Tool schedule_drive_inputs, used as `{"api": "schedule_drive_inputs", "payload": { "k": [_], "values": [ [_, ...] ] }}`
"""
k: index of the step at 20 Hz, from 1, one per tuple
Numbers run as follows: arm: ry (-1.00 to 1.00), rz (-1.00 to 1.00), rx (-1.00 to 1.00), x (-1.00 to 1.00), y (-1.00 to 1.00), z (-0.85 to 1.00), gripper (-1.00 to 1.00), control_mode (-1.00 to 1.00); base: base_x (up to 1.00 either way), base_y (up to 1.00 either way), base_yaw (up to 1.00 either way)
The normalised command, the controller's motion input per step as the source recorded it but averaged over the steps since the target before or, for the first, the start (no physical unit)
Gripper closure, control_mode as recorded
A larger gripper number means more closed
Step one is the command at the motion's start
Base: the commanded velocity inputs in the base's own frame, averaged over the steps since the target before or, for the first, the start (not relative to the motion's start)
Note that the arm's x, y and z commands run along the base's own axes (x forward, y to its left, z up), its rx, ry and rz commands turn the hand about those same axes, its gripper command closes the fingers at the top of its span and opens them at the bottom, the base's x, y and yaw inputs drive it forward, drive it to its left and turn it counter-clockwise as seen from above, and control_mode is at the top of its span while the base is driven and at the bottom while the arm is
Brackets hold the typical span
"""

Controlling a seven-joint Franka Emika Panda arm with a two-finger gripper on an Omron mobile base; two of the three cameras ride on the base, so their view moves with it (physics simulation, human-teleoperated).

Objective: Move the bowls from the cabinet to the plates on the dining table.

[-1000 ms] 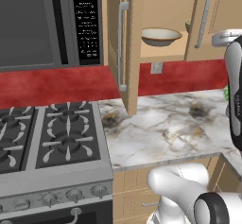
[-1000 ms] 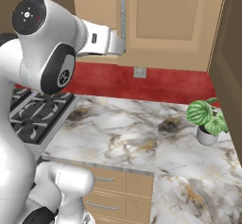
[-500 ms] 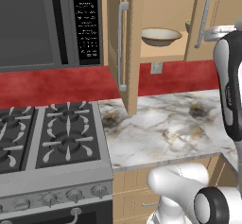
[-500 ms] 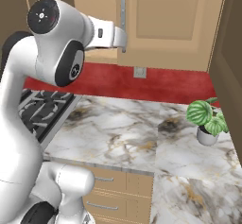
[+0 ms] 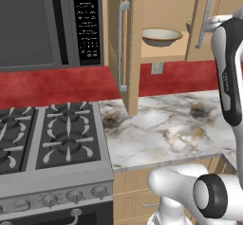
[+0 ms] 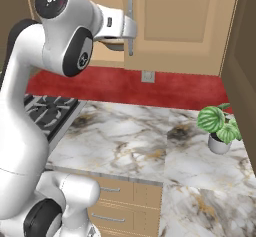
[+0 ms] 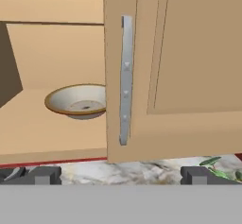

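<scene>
The tan wall cabinet (image 5: 161, 1) has its left door (image 5: 128, 43) swung open. On the shelf sits the wide shallow bowl (image 5: 161, 36) (image 7: 78, 100), cream inside with a tan rim. The rim of a second bowl (image 5: 190, 25) peeks out beside the right door (image 5: 213, 10), which covers that half. My gripper (image 6: 129, 31) (image 7: 120, 176) is open and hovers just in front of the right door's grey bar handle (image 7: 125, 81) (image 6: 130, 23), not touching it. The plates and the dining table are out of view.
A veined marble counter (image 5: 166, 124) runs below the cabinet, with a red backsplash behind it. A small potted plant (image 6: 220, 126) stands at its right end. A gas stove (image 5: 47, 138) and a microwave (image 5: 42, 24) are to the left.
My arm has lifted, and the hand has risen a little in front of the right door's handle. The jaws stay open; the bowls and doors have not moved.
</scene>
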Motion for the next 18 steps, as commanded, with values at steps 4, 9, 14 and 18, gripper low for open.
{"api": "schedule_drive_inputs", "payload": {
  "k": [4, 9, 14, 18],
  "values": [
    [-0.03, 0.00, 0.00, 0.00, -0.21, 0.00, -1.00, -1.00, 0.00, 0.00, 0.00],
    [-0.03, 0.00, 0.00, 0.00, -0.15, 0.00, -1.00, -1.00, 0.00, 0.00, 0.00],
    [-0.03, 0.00, 0.01, 0.00, 0.00, 0.00, -1.00, -1.00, 0.00, 0.00, 0.00],
    [-0.05, 0.00, 0.01, 0.00, 0.00, 0.00, -1.00, -1.00, 0.00, 0.00, 0.00]
  ]
}}
